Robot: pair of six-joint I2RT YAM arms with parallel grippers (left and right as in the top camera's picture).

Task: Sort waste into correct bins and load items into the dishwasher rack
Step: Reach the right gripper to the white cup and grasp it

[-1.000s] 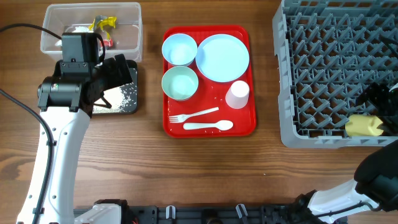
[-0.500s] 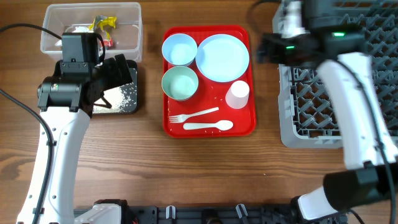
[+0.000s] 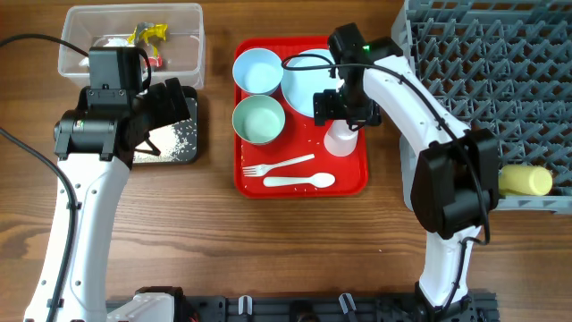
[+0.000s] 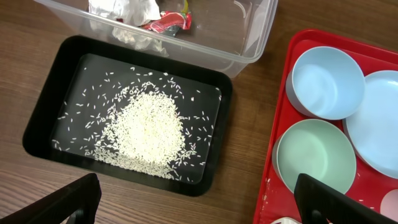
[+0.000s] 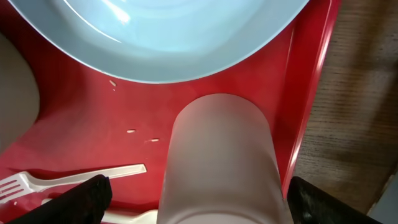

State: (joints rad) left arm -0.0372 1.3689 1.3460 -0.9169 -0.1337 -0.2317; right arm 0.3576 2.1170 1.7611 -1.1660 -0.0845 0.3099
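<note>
**Right arm poised over the whitish cup, fingers spread**

Overhead: The right end effector [image 3: 342, 121] hangs above the right side of the red tray [image 3: 268, 190]. The cup [image 3: 340, 141] shows just on its near side, partly hidden under the wrist. The cup stands upright, with its long axis vertical. This arm is plainly the nearer one, since the left end effector [image 3: 170, 105] sits well apart at the far left, over the black bin [image 3: 183, 154]. The rack [image 3: 483, 54] lies to the right of the cup, with a yellow cup [image 3: 525, 182] already lying in its near edge. I judge the coming move to be a straight drop and squeeze on the cup.

Left wrist: The left end effector [image 4: 199, 208] is spread wide and holds nothing. Below it is the black bin [image 4: 43, 112] with a heap of rice [image 4: 146, 124], and beyond that the clear bin [image 4: 249, 37] holding tissue [image 4: 121, 9] and wrappers [image 4: 168, 22]. Two bowls [image 4: 326, 81] sit at the right. The cup cannot be made out with any certainty here.

Right wrist: This view shows what the overhead hides. The cup [image 5: 217, 155] is seen at a slant, centred between the fingers [image 5: 84, 196] of the right end effector [image 5: 205, 199]. The fingers stand released on either side of it and are not yet pinching. The right finger looks closer to the cup wall than the left. The plate [image 5: 161, 37] lies just beyond the cup and the fork [image 5: 74, 175] to its left. Whether the cup's mouth faces up, I cannot tell.
</note>
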